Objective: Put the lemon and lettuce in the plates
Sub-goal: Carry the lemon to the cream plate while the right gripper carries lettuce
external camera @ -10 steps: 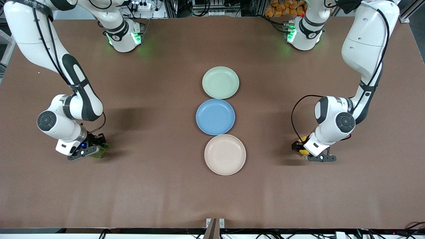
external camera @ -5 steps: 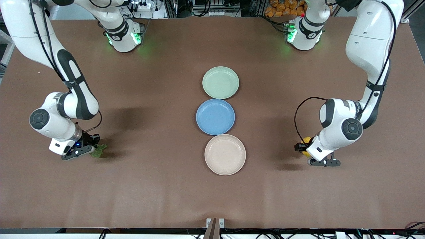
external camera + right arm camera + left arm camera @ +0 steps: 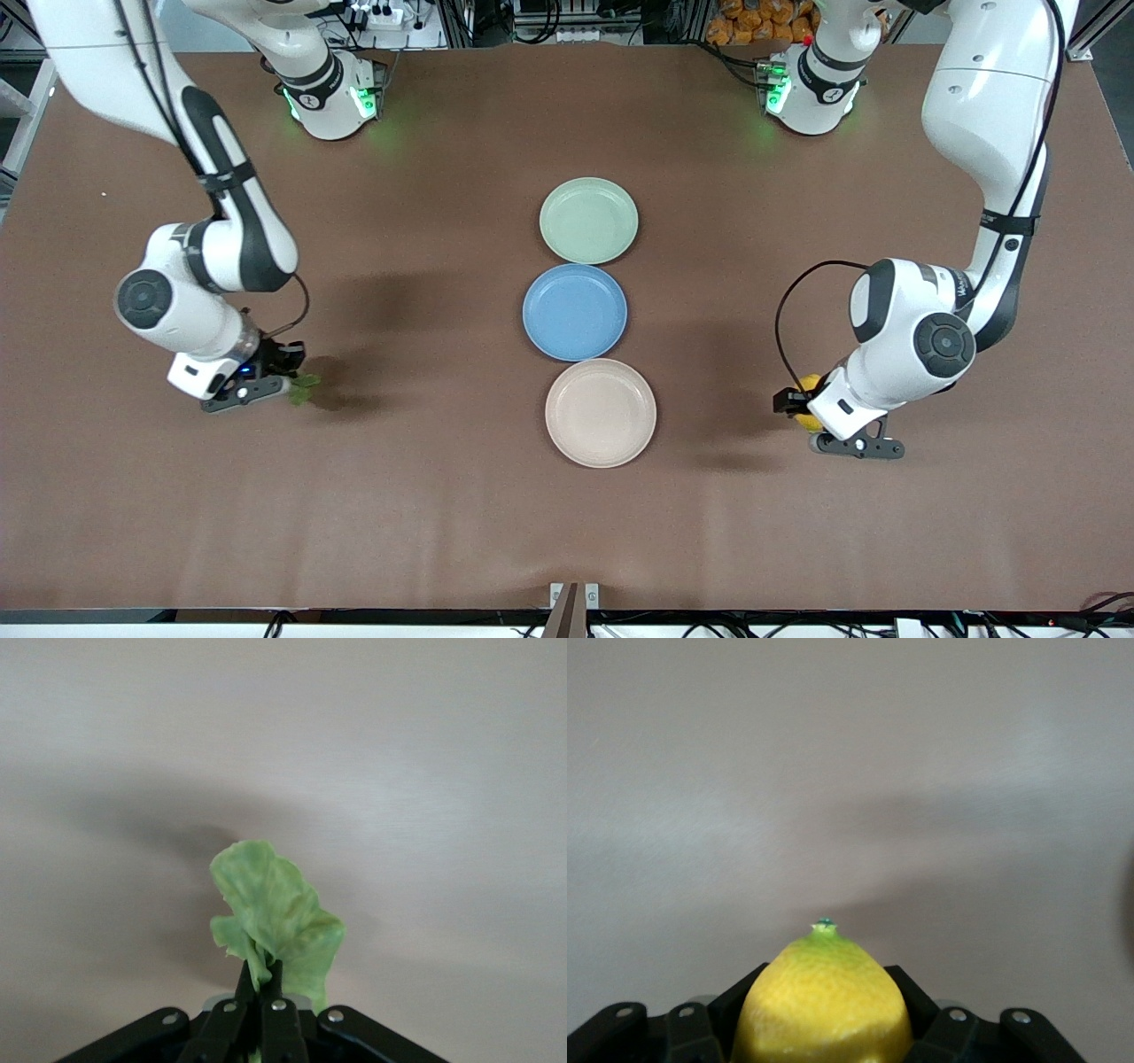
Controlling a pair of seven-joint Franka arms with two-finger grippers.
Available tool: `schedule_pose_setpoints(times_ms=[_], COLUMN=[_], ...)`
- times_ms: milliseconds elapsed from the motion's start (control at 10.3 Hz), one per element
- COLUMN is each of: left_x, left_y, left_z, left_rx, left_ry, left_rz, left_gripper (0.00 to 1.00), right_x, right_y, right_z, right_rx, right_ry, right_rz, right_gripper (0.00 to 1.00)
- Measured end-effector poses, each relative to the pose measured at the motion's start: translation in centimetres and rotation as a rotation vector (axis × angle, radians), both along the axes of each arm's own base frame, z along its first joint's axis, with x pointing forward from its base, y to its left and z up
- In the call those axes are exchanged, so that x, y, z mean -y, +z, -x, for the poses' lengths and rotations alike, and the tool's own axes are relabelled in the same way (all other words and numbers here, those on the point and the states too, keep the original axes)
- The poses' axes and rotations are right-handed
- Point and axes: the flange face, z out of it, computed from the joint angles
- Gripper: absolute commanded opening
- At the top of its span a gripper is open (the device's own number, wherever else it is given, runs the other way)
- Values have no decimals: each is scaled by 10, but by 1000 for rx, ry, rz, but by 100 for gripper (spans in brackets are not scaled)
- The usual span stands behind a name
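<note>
My right pincer (image 3: 259,997) pinches only the lettuce (image 3: 275,917) edge, my left pincer (image 3: 824,1028) clamps the lemon (image 3: 822,1001); either could slip before reaching the plates (image 3: 601,413).

The brown cloth-like cover of the bench (image 3: 425,514) looked matt and faintly creased. The small oval yellow lemon (image 3: 822,1003) had a finely pebbled, slightly shiny skin. The thin crinkled green lettuce leaf (image 3: 273,923) appeared soft and waxy. The three round plates, pale mint green (image 3: 588,220), blue (image 3: 574,312) and beige-pink (image 3: 601,412), were smooth, matt plastic. The black fingers (image 3: 262,1017) looked like hard, dull plastic with small bright metal screws.
</note>
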Motion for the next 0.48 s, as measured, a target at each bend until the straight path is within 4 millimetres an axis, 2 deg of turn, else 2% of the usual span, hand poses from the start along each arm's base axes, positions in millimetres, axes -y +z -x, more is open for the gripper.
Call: schedule_pose_setpoints(times_ms=[290, 484], left_x=[60, 96], left_y=[20, 21], left_z=[5, 16], left_rx=[28, 20], left_ry=[9, 16], left_rz=[22, 29], left_gripper=[43, 43], right_x=[-79, -128], right_y=[11, 15], right_z=[18, 37], right_rx=[-28, -61], right_ry=[-75, -123], right_rz=[8, 25], right_gripper=[5, 5])
